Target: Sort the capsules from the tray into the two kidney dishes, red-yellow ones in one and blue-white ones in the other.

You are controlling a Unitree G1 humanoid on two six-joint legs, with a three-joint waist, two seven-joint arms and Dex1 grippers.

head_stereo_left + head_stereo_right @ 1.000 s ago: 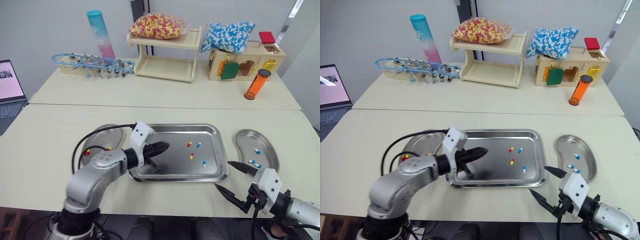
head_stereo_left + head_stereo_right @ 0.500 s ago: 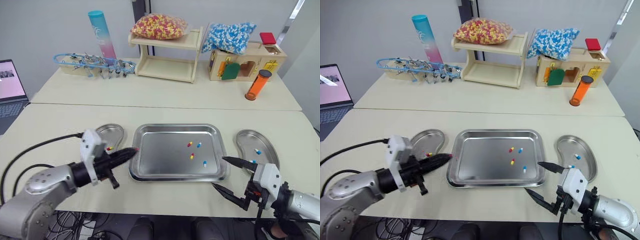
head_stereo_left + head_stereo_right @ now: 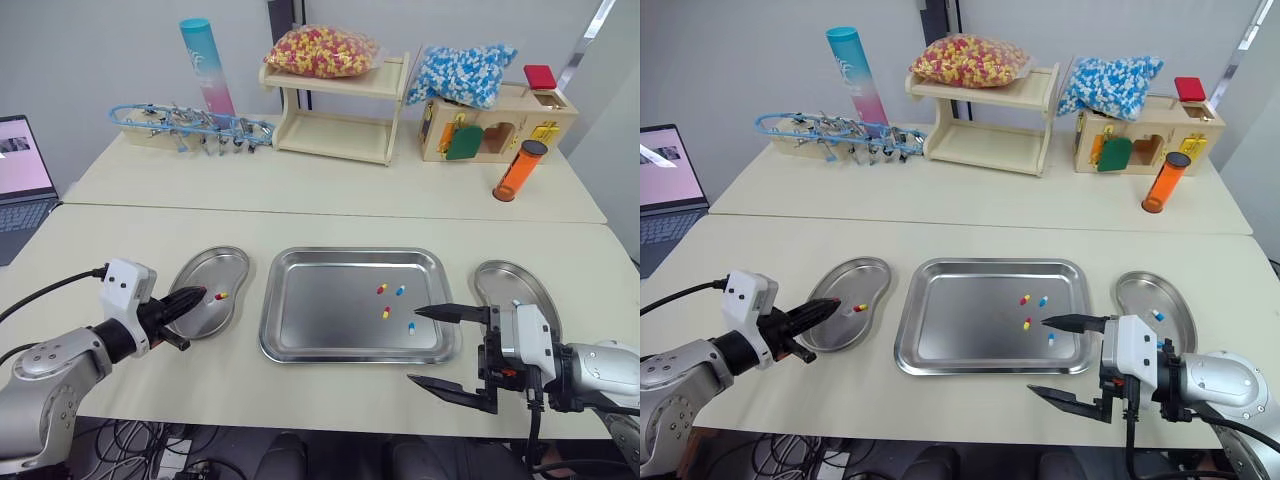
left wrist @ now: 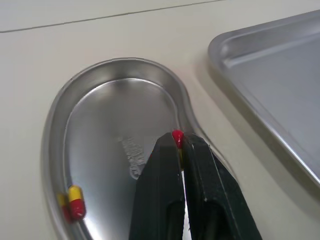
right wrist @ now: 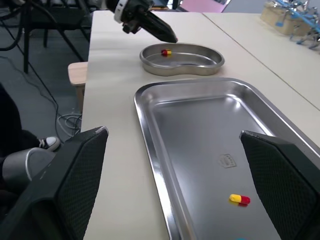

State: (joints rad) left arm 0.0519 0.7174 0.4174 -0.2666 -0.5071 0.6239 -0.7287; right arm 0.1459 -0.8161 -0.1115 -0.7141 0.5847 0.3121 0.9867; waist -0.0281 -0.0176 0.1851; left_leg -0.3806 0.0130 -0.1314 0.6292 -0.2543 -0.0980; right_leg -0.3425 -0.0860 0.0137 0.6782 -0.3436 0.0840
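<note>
1. Right end effector (image 3: 413, 346), fingers spread wide and empty, is at the 5 o'clock corner of the tray (image 3: 320, 325).
2. Left end effector (image 3: 197, 296) is closed tight on a red-yellow capsule (image 4: 177, 135) over the left kidney dish (image 3: 226, 268), at 9 o'clock from the tray.
3. Four capsules (image 3: 386, 312) lie in the tray.

table (image 3: 330, 225) | on it: tray (image 3: 320, 310); left dish (image 3: 220, 268); right dish (image 3: 495, 280); laptop (image 3: 20, 170)

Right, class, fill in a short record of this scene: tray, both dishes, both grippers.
Tray: two red-yellow capsules, two blue-white capsules
Left dish: two loose capsules, red-yellow
Right dish: three sorted capsules, blue-white; dish partly hidden by the right gripper
Left gripper: shut on a red-yellow capsule, above the left dish
Right gripper: open, at the tray's near right corner
</note>
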